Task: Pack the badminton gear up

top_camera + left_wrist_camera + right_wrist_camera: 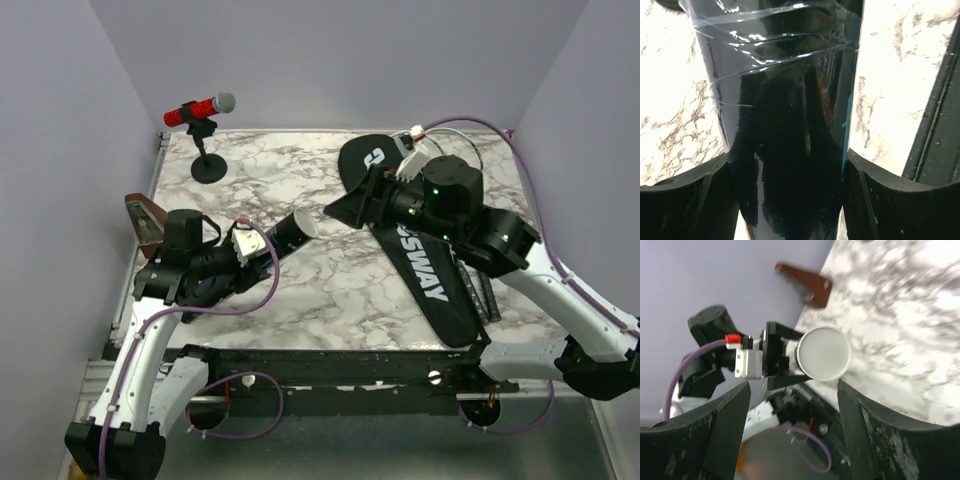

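Left gripper [262, 243]: closed on the tube. The left wrist view shows both fingers [685, 200] pressed against its sides.
Tube [290, 233]: long, black and glossy, with bands of clear tape across it [785, 125]. It sits over the left-centre of the table, and its pale round end [823, 353] points toward the right gripper.
Right gripper [345, 208]: wide open with nothing between the fingers [705, 435]. It hangs just beside the tube's pale end and faces it, but does not touch it.
Bag [425, 265]: large, black and racket-shaped, lying flat on the right half of the table. Its broad end is toward the far edge and its narrow end toward the near edge. Only the white letters "SSWAY" and a white logo at the far end can be seen, because the right arm covers the rest.
In the way: the right arm's wrist and forearm lie across the middle of the bag, between the tube and most of the bag's length.
Racket handles [484, 292]: thin dark rods just beside the bag's right edge, partly under the right arm. The frames are partly hidden.
Microphone [200, 108]: red with a grey head, on a black stand at the far left corner, well apart from both grippers.
Brown wedge [145, 222]: at the table's left edge, close behind the left arm's wrist.
Table [330, 290]: white marble pattern, bare between the tube and the bag.
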You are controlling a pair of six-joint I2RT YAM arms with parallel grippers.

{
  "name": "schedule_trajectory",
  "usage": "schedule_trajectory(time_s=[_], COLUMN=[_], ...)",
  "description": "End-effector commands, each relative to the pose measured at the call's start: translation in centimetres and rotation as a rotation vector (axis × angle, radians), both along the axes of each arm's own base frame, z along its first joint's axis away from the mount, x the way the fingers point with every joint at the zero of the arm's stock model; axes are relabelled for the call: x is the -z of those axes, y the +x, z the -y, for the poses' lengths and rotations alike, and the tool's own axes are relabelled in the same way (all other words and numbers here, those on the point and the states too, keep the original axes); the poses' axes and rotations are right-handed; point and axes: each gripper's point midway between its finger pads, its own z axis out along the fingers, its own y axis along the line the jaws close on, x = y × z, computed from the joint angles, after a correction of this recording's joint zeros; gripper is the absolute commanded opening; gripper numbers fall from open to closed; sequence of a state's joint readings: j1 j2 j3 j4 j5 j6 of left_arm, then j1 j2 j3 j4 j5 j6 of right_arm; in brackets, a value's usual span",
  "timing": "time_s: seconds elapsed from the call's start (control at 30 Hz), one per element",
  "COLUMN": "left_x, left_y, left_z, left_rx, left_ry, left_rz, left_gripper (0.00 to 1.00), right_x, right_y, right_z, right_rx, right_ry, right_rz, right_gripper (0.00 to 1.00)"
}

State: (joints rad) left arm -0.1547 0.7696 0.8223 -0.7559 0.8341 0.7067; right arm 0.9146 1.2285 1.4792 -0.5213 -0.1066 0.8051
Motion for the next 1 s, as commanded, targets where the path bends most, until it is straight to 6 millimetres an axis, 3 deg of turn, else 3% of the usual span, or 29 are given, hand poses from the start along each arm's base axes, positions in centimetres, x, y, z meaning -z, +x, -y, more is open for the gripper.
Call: schedule_trajectory(time_s=[0.0, 0.17, 0.3, 0.43, 0.67, 0.83, 0.97], left_x=[-2.2, -1.5, -0.4, 1.0, 6.1, 9.9, 11.7], left_y=[4.5, 10.9, 16.5, 20.2, 23.8, 24.7, 25.3], left_z=[-0.9, -2.5, -3.7, -3.7, -4.6, -6.4, -8.4], left_rx=[-0.137, -0.314, -0.444, -0.502, -0.594, -0.649, -0.705], left_ry=[0.02, 0.111, 0.19, 0.205, 0.236, 0.291, 0.321], left_rz=[0.045, -0.075, -0.186, -0.265, -0.351, -0.418, -0.44], left_gripper=[0.38, 0.41, 0.41, 0.36, 0.38, 0.4, 0.46], right_x=[-1.0, -0.5, 2.6, 5.6, 8.3, 9.9, 11.5], right_y=[3.0, 3.0, 2.7, 2.3, 2.3, 2.5, 2.8], right_z=[7.0, 9.3, 9.4, 9.5, 10.8, 11.2, 11.0], right_rx=[0.33, 0.427, 0.429, 0.439, 0.499, 0.523, 0.531], right_ry=[-0.137, -0.138, -0.176, -0.204, -0.257, -0.312, -0.359], right_rz=[0.097, 0.082, 0.014, -0.051, -0.097, -0.117, -0.137], right_gripper=[0.79, 0.79, 0.79, 0.78, 0.79, 0.79, 0.79])
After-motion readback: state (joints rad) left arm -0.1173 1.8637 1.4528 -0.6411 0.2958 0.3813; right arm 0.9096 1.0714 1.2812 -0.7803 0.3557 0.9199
